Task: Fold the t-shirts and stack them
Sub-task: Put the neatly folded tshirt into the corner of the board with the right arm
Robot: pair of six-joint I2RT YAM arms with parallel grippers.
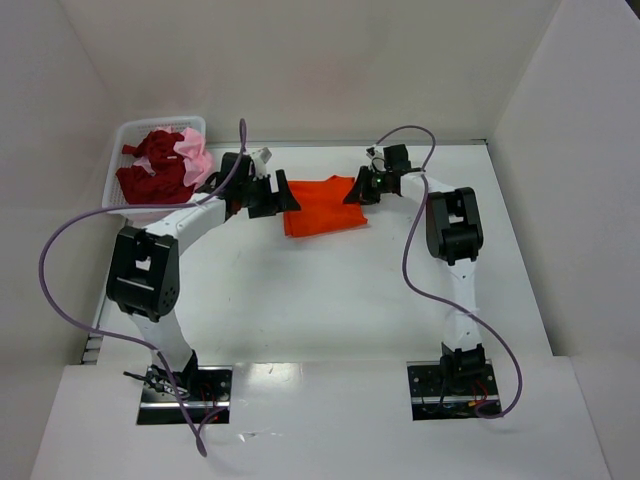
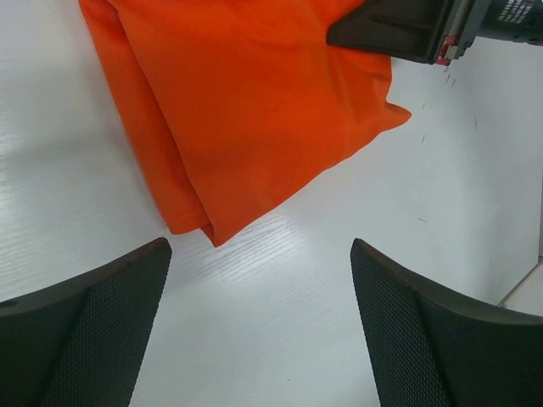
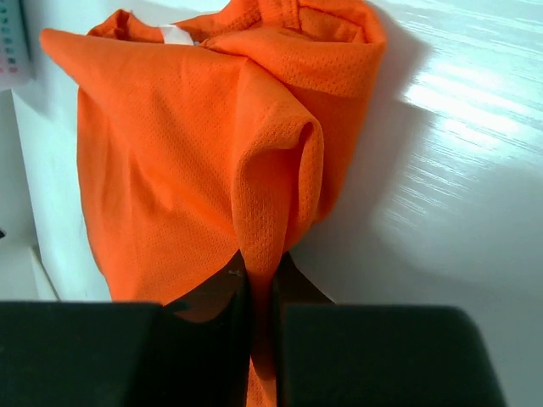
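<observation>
White table (image 1: 330,300), white walls (image 1: 300,60), orange t-shirt (image 1: 322,208)

The light is bright and even and comes from above; the white table (image 1: 330,290) shines, with a pale strip of glare along its near edge; shadows are soft and faint; in the right wrist view a grey shadow lies just right of the orange t-shirt (image 3: 170,153), white shine streaks the top right corner, and the cloth's tiny holes look sharp; the top view looks a little soft.
</observation>
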